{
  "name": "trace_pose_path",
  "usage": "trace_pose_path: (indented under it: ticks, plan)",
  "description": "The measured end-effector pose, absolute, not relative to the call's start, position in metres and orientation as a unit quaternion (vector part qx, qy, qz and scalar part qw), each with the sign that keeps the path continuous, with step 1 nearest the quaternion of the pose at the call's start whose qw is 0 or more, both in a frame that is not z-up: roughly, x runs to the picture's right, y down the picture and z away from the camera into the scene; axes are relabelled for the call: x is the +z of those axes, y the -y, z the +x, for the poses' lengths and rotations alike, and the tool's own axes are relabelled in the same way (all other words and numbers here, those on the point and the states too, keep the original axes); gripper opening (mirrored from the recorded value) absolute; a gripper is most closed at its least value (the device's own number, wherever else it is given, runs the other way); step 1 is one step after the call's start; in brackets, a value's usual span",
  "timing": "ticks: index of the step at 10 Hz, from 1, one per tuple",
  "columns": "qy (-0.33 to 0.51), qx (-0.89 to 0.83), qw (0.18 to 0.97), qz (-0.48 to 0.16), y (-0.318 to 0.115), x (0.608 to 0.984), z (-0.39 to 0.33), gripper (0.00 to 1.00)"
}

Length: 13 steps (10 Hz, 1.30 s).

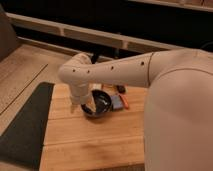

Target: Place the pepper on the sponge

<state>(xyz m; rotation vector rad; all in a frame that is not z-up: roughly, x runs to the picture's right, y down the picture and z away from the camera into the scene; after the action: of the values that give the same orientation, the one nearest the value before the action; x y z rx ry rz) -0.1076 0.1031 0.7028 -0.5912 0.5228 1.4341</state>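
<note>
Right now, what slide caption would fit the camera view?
The gripper hangs at the rim of the black bowl; the pepper lies beside the sponge, not yet on it.

Cream-white rounded arm (125, 72), small dark dots (111, 67) along it, bulbous elbow (75, 76), pale jaws at its tip.

Black bowl (101, 113) upright on wood table (95, 145), approx mid-top of the slats. Small dark obj (120, 89) just behind bowl, to its right; can't tell what it is. Dark mat (24, 127) lies flat along table's left edge. Pale ledge (85, 36) runs across bkgd, dark above & below. Tan surface (22, 67) far left.
</note>
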Motion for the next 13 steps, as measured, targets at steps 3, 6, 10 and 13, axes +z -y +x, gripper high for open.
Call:
trace_pose_path:
  ticks: [3,6,10,13]
  plan:
    - [-0.233,0.640,0.683,-0.264,-0.103,0.703,-0.108,0.65]
    - [-0.230,0.637,0.690,-0.257,-0.098,0.704,-0.106,0.65]
    - [-0.148,0.644,0.733,-0.164,-0.004,0.705,-0.036,0.65]
    - [-0.136,0.643,0.738,-0.152,0.006,0.702,-0.030,0.65]
